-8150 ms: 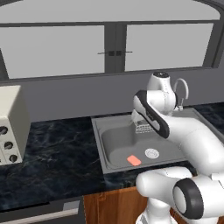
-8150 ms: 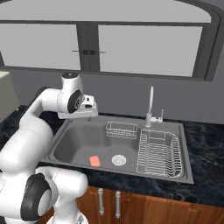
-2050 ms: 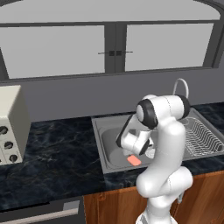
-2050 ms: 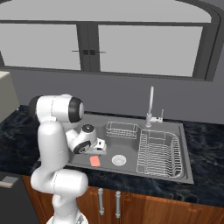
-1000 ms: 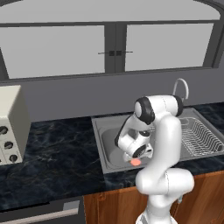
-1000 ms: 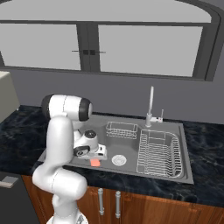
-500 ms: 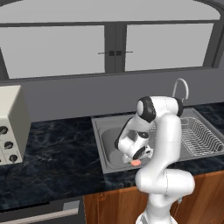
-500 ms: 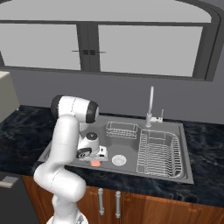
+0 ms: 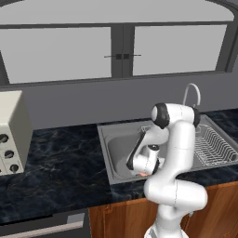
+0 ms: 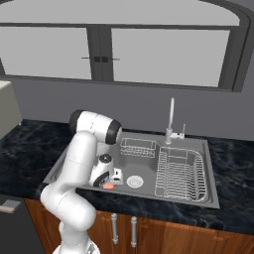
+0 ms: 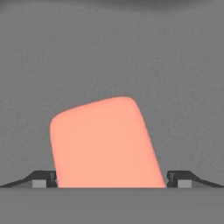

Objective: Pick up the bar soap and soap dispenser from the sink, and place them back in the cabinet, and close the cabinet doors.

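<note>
you are looking at a dark marbled counter [image 9: 60, 158] running across the middle of both base views, with a grey wall and a wide window [image 10: 163, 49] filling the upper half. the sink [image 10: 211, 171] is sitting right of centre in the counter, and reddish-brown cupboard fronts with small silver handles [image 10: 114, 228] are showing along the bottom of the right base view.

the left base view is giving you a cream appliance with knobs [image 9: 11, 135] at the left edge. the right base view is showing you more of the sink: the faucet [image 10: 171, 121] standing at its back rim, a small wire basket [image 10: 138, 146] near the back, the round drain [image 10: 134, 181] at centre, and the wire dish rack [image 10: 181, 173] on the right side.

the bar soap [image 11: 105, 144] is lying flat on the grey sink floor, in the lower middle of the hand view and tilted a little; in the right base view it is a small orange patch left of the drain. the gripper [image 11: 111, 179] is reaching low into the basin with its jaws spread wide, one fingertip [image 11: 43, 178] on each side of the soap, not squeezing it.
</note>
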Controlling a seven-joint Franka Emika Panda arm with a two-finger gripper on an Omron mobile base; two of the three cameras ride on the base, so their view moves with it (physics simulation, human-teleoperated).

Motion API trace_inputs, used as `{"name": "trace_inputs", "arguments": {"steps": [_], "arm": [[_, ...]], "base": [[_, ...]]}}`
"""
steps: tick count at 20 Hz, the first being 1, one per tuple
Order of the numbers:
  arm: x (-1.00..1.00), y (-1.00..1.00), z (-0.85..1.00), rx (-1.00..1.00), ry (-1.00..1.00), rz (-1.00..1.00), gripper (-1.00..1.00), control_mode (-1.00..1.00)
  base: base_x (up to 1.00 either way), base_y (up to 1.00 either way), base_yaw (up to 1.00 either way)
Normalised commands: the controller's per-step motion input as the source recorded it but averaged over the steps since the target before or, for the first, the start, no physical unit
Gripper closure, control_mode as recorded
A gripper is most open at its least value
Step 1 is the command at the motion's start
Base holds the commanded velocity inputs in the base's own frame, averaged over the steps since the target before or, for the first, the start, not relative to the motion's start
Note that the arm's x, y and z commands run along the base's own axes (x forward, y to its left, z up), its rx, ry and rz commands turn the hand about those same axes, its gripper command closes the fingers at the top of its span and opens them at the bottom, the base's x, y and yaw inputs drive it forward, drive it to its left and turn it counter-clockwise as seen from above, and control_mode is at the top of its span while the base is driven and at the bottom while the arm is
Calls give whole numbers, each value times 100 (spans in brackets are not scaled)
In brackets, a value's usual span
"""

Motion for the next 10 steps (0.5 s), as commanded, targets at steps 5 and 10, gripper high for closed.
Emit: {"name": "trace_inputs", "arguments": {"steps": [5, 10], "arm": [[24, 2, -5, 3, 11, 0, -100, -100], [25, 8, 0, 6, 24, 0, -100, -100]], "base": [[0, 0, 0], [0, 0, 0]]}}
